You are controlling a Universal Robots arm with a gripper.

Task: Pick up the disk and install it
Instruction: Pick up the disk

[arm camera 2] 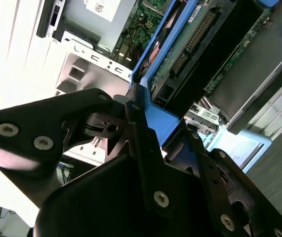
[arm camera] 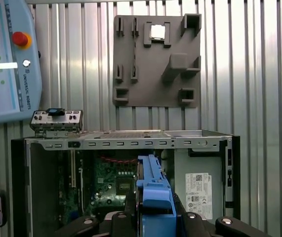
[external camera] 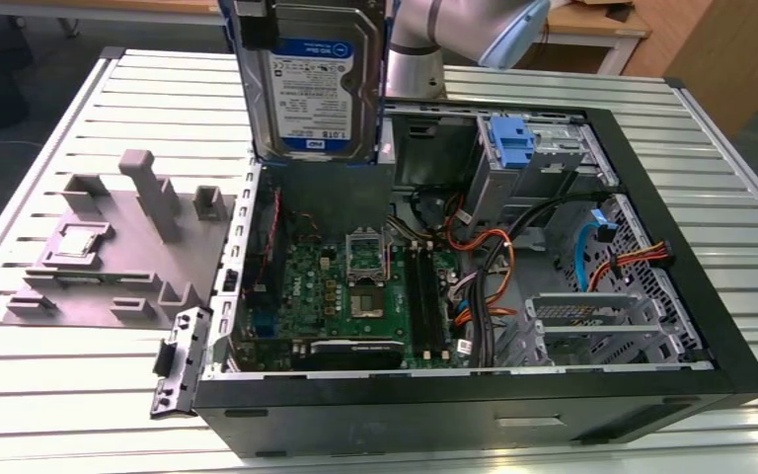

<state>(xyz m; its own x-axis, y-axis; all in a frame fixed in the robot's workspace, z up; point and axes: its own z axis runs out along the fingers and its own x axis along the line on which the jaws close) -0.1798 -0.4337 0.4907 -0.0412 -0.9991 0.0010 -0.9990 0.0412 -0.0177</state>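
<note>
Above the open black computer case point(external camera: 485, 400), held the flat silver rectangular disk point(external camera: 313, 84) upright, long axis vertical, with black gripper point(arm camera 2: 155, 123) clenched on its blue frame.

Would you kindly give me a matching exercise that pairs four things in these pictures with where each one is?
Things: 1 disk; 2 grey fixture plate; 3 motherboard; 4 blue latch.
Places: A on the table beside the case; B on the drive cage; C upright in the gripper above the case; D flat on the case floor.
Pairs: 1-C; 2-A; 3-D; 4-B.
</note>
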